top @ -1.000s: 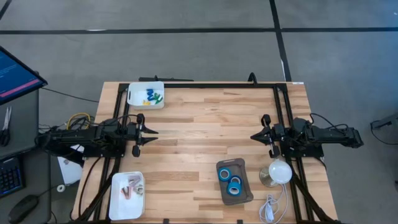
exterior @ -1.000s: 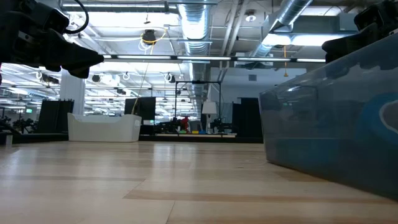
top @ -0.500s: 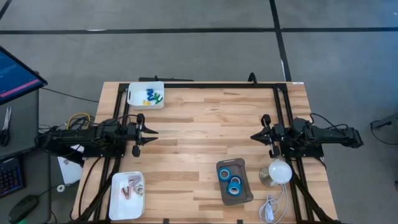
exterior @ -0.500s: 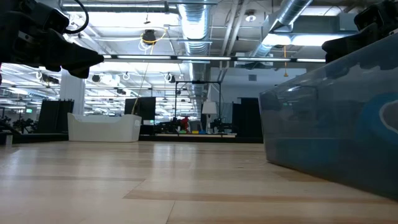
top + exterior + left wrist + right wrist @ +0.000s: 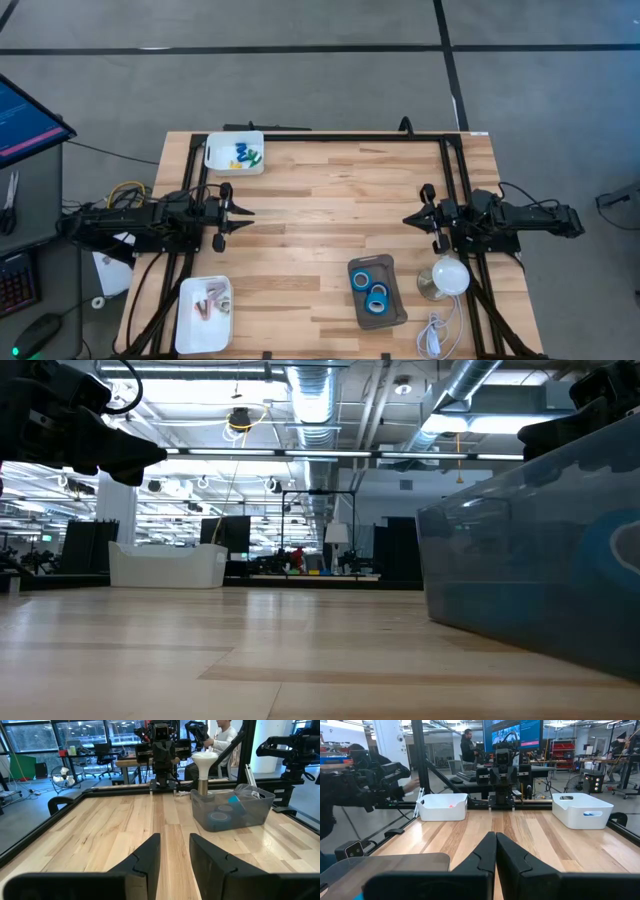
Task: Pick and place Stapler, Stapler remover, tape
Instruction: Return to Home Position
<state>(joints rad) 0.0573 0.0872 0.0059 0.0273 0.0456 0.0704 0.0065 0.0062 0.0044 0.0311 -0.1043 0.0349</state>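
Rolls of blue tape (image 5: 369, 290) lie in a grey see-through bin (image 5: 392, 312) at the table's near right; the bin also shows in the left wrist view (image 5: 255, 812). Small blue, green and yellow pieces (image 5: 245, 155) lie in a white tray at the far left. Pinkish pieces (image 5: 212, 300) lie in a white tray at the near left. Which of these are the stapler and the stapler remover I cannot tell. My left gripper (image 5: 246, 212) (image 5: 174, 847) stands open over the table's left side, pointing level toward the right. Facing it from the right side, my right gripper (image 5: 408, 219) (image 5: 496, 842) is shut on nothing.
A white lamp (image 5: 447, 277) with its cord stands beside the grey bin at the near right. The far white tray (image 5: 214, 150) and the near white tray (image 5: 190, 325) sit along the left side. Bare wood (image 5: 330, 210) lies between the two grippers. People show in the room beyond the table.
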